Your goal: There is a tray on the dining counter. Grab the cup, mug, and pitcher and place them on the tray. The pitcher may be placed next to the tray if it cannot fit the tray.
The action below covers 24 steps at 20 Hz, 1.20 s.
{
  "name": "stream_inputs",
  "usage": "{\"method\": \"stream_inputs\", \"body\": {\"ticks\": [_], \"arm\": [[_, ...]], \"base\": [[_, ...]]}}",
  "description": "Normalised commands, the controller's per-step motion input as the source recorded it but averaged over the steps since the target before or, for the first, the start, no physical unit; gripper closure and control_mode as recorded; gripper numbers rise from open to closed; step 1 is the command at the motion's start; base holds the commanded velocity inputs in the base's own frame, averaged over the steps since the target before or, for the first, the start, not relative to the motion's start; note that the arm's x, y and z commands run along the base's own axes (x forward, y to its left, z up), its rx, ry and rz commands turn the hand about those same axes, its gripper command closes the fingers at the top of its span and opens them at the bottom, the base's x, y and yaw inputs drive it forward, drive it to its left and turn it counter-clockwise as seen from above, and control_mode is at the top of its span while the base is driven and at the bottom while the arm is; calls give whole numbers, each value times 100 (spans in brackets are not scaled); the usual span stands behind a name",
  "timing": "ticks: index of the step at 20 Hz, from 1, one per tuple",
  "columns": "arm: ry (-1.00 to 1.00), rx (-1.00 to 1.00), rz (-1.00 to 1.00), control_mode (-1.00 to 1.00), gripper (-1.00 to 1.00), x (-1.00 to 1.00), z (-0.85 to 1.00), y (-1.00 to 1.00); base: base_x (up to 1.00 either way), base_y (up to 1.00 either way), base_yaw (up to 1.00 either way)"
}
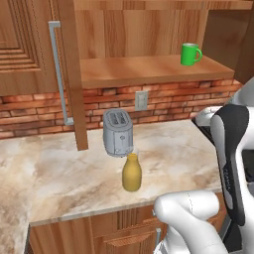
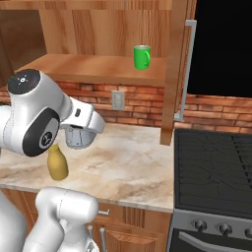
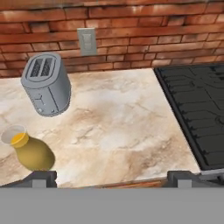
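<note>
The mustard-yellow pitcher [image 1: 131, 172] [image 2: 57, 165] stands upright on the marbled kitchen counter near its front edge. In the hand view the pitcher [image 3: 30, 151] is at the lower left, just above the left fingertip. My gripper [image 3: 113, 179] hovers over the counter's front edge, open wide, with nothing between its fingers. The green mug [image 1: 190, 54] [image 2: 141, 56] with its loop handle sits on the wooden shelf above the brick wall. The tray, the cup and the dining counter are out of view.
A grey toaster [image 1: 118, 132] [image 3: 47, 83] stands just behind the pitcher. A black stove [image 2: 216, 167] [image 3: 197, 109] adjoins the counter on the right. A tall wooden cabinet with a long metal handle [image 1: 58, 74] rises at the left; a wall outlet [image 1: 141, 100] sits behind.
</note>
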Motion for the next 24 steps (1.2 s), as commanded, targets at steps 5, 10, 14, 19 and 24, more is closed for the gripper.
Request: {"method": "stream_inputs", "body": {"ticks": [5,10,14,19,24], "arm": [[-19,0,0,-100,-100,0,28,-2],[-9,0,0,-100,-100,0,12,-4],[-9,0,0,-100,-100,0,21,-1],[-4,0,0,-100,-100,0,29,-4],[-3,0,0,-100,-100,0,35,-10]], "base": [[0,0,0],[0,0,0],[0,0,0],[0,0,0],[0,0,0]]}}
